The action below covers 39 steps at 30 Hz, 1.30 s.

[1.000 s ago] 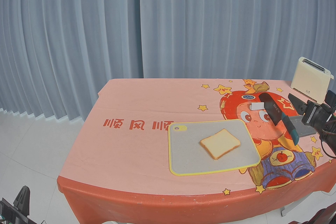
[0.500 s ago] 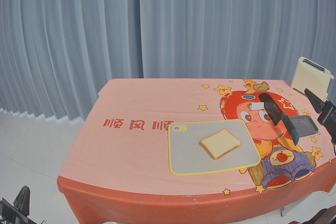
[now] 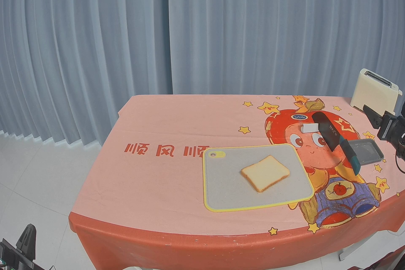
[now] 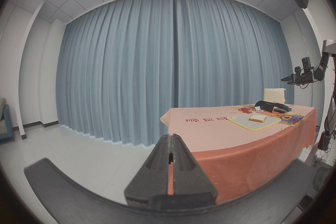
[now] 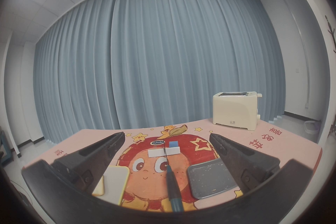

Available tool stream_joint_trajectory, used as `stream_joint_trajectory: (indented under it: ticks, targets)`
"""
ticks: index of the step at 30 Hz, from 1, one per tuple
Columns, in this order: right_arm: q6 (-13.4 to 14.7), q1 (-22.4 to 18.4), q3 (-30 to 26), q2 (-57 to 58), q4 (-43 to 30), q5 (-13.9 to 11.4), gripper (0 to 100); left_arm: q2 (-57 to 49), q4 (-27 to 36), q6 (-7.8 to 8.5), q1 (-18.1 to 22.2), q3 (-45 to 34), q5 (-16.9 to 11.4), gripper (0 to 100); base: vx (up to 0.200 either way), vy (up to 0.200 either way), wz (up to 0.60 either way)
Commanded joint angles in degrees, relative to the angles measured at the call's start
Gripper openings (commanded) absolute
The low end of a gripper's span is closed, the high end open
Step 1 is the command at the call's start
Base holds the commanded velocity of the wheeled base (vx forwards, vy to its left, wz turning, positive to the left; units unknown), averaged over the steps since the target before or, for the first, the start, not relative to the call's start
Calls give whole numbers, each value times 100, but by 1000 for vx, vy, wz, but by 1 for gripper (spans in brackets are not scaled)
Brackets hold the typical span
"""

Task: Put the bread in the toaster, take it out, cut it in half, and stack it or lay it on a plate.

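"Where's the bread slice (image 3: 265, 173)?"

"Flat on the cutting board (image 3: 223, 195), untoasted I'd judge. The knife (image 3: 333, 136) waits at its 3 o'clock for cutting, the toaster (image 3: 375, 94) at 2."

"The arms?"

"Right gripper (image 5: 166, 138) hovers level near the toaster, fingers (image 5: 94, 158) spread, empty. Left gripper (image 4: 170, 165) hangs low off the desk (image 3: 168, 182), fingers (image 4: 157, 172) pressed together."

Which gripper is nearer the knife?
Right. The right gripper hangs open to the right of the knife, over the table edge; the left gripper sits shut, low off the table's front left corner, far away.
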State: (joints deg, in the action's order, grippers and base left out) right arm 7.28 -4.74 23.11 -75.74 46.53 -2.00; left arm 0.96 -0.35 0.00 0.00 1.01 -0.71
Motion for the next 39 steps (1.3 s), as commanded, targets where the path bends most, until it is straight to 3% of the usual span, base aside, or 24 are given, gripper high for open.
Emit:
stream_joint_trajectory:
  ticks: [1,4,7,10,15,22,27,30,39]
  targets:
    - [-51,-115,220,-415,-4,-55,100,-52,0,0,0,-101,0,0,0,0,0]
    - [-60,-246,352,-591,-13,-371,100,-52,0,0,0,-101,0,0,0,0,0]
    - [-69,-290,422,-705,-74,-503,100,-52,0,0,0,-101,0,0,0,0,0]
    - [-77,-361,721,-793,-654,-565,100,-52,0,0,0,-101,0,0,0,0,0]
    - [-121,-431,1134,-820,-1595,-925,100,-52,0,0,0,-101,0,0,0,0,0]
    - [-631,-510,1503,-1338,-2060,-978,100,-52,-9,0,0,-101,0,0,0,0,0]
    - [-816,-510,1582,-1786,-2025,-1294,100,-52,0,9,0,-101,0,0,0,0,0]
    - [-1009,-475,1556,-1945,-2052,-1347,100,-52,0,0,0,-101,0,0,0,0,0]
    - [-1062,-378,1547,-2182,-2008,-1347,100,-52,0,0,0,-101,0,0,0,0,0]
